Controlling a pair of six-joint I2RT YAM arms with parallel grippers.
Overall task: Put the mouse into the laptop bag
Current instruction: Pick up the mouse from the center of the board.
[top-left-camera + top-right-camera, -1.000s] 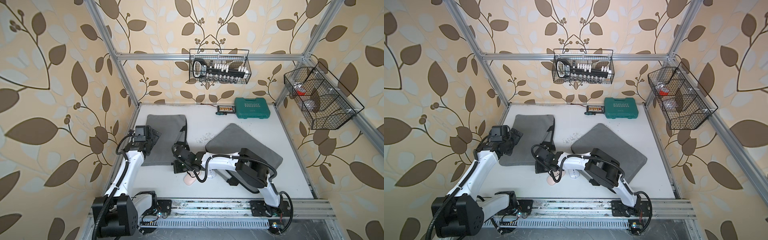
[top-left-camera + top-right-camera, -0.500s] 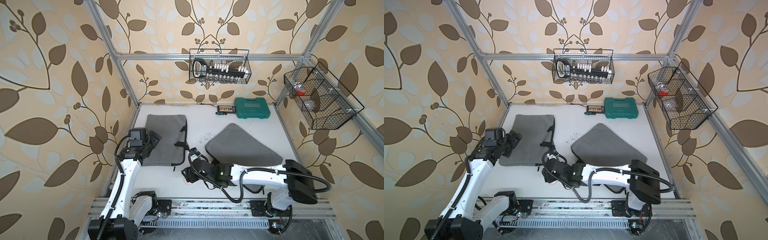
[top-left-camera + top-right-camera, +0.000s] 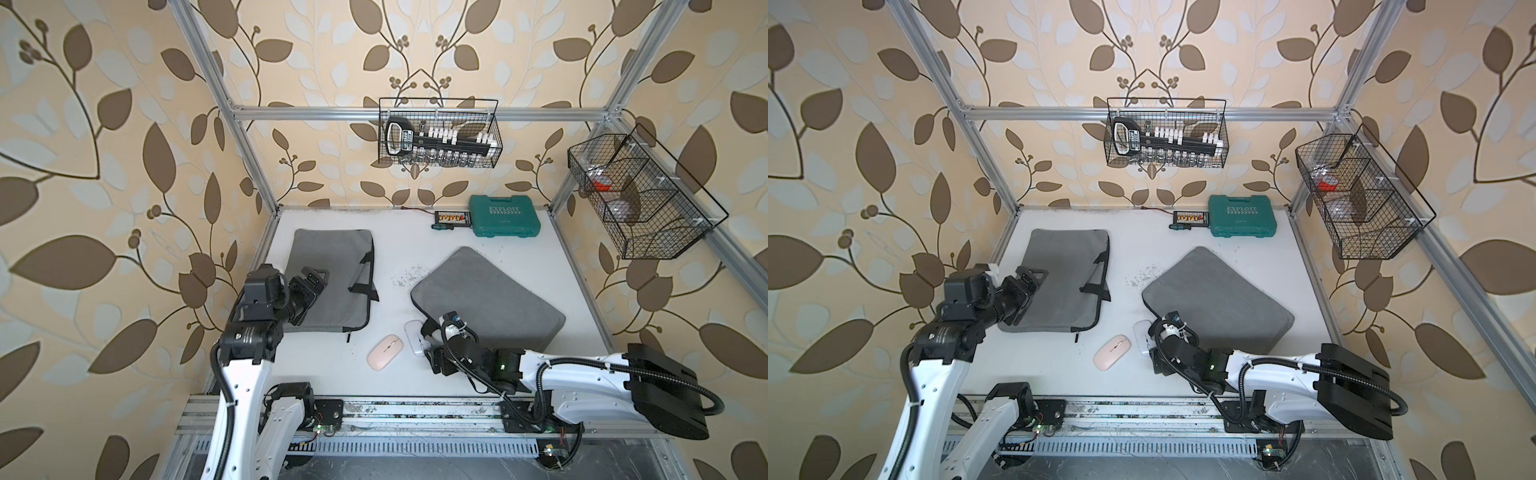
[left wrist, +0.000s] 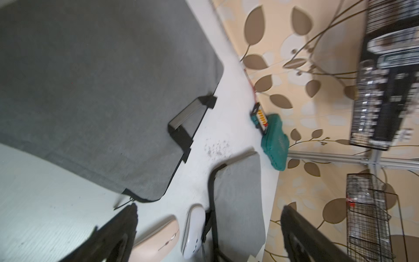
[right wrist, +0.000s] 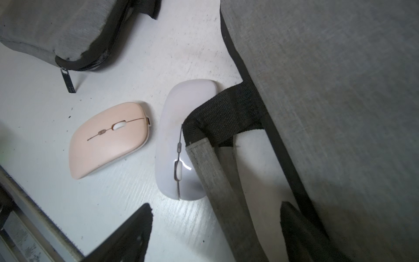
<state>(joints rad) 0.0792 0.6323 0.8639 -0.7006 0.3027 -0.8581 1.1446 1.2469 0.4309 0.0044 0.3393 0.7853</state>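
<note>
A pink mouse (image 3: 384,352) (image 3: 1112,357) (image 5: 108,138) and a white mouse (image 3: 415,336) (image 3: 1142,340) (image 5: 179,140) lie side by side on the white table near the front. One grey laptop bag (image 3: 328,278) (image 3: 1063,278) lies flat at the left, a second grey laptop bag (image 3: 486,299) (image 3: 1217,299) at the right. The right bag's black strap (image 5: 222,113) drapes over the white mouse. My right gripper (image 3: 430,345) (image 5: 216,205) is open, low beside the white mouse, holding nothing. My left gripper (image 3: 311,278) (image 4: 208,211) hangs open over the left bag's left side.
A green tool case (image 3: 505,216) and a small bit holder (image 3: 451,218) stand by the back wall. Wire baskets hang on the back wall (image 3: 440,133) and the right frame (image 3: 640,195). Dark crumbs (image 3: 405,278) lie between the bags. A metal rail (image 3: 374,411) runs along the front.
My right gripper has opened and swung from the left bag's edge rightward to the white mouse. The pink mouse now lies uncovered. The left arm shifted slightly.
</note>
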